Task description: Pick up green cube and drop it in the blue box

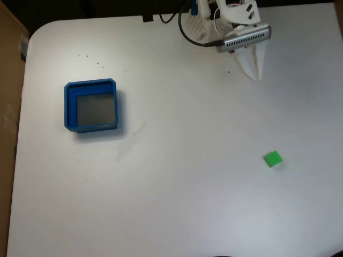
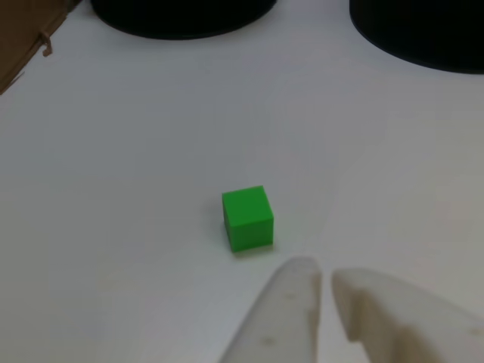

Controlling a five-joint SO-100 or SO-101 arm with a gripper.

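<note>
The green cube (image 1: 273,159) lies alone on the white table at the lower right of the fixed view, far from the blue box (image 1: 91,84) at the left, whose grey floor holds nothing. My gripper (image 1: 258,76) hangs at the top right, well above the cube in that picture, its white fingers pointing down toward it. In the other view the cube (image 2: 248,218) sits just beyond the gripper (image 2: 324,278), slightly to its left. The two fingertips stand almost together with only a thin slit and nothing between them.
A brown cardboard surface (image 1: 8,107) borders the table's left edge. A black cable (image 1: 187,33) loops beside the arm base. Two dark round objects (image 2: 181,11) (image 2: 423,30) stand at the far side in the other view.
</note>
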